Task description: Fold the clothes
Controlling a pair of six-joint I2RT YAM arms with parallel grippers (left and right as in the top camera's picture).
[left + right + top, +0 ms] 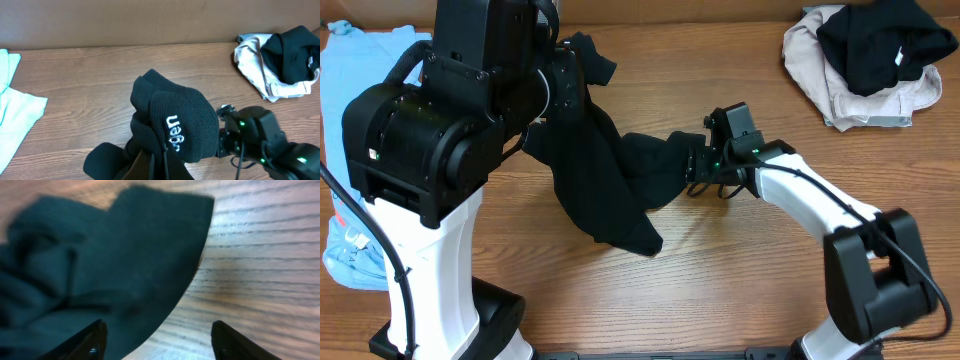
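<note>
Two arms. The left arm [420, 140] is bulky black on a white post at lower left, and the right arm [820, 205] is white with black joints at lower right. The worktop [720, 280] is brown wood grain.

Right claw [159, 326]: spread wide, two dark fingers [95, 340] at the bottom corners of the right wrist view, gripping nothing. Limp fabric lies on the wood just ahead, filling the upper left of that view.

Left claw [159, 167]: closed, pinching a bunch of the clothes [605, 190] at the bottom centre of the left wrist view. One black garment, soft knit, lumpy where gathered, with white print [174, 132] on it. Overhead it hangs from the left claw at upper centre, drapes down to mid-frame and reaches right to the right claw.

Far side: one light blue shirt [360, 70], flat and creased, along the left edge. At upper right is one beige cloth [840, 95], crumpled, with one black cloth [875, 50] heaped on top.
</note>
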